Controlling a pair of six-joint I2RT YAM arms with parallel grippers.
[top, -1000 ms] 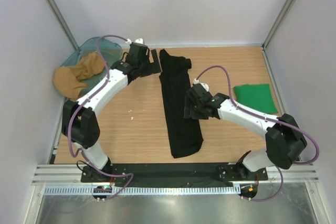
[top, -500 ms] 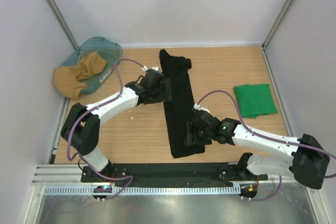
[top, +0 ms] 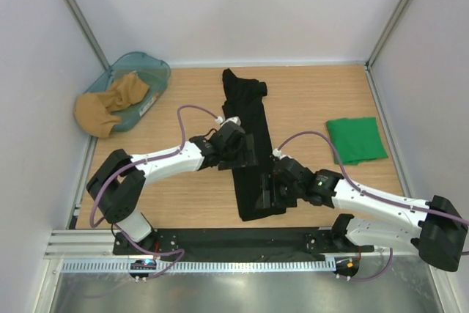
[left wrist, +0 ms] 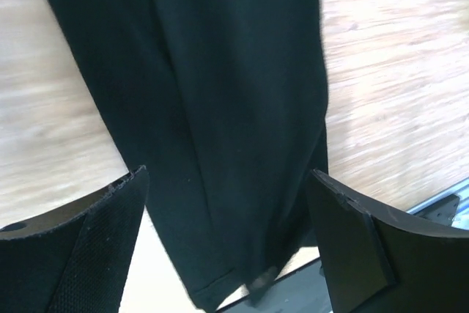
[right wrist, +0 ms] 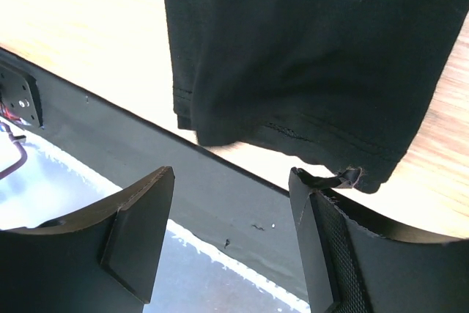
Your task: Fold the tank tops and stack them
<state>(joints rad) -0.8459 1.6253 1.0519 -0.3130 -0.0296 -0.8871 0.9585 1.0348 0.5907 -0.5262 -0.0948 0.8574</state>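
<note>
In mid-frame, over the long black tank top (top: pixel 245 108): left gripper (top: pixel 249 153) and right gripper (top: pixel 265 194), fingers spread wide, apparently holding nothing.

From above, the middle of the black top (top: pixel 245 104) is hidden from me under the left gripper (top: pixel 248 152) and right gripper (top: pixel 267 191). Both wrist views crop it at the top; tabletop (left wrist: pixel 396 71) blurred in the left one.

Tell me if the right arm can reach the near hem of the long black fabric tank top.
Probably yes: the right gripper hangs open close to the black tank top's hem, nothing between.
</note>
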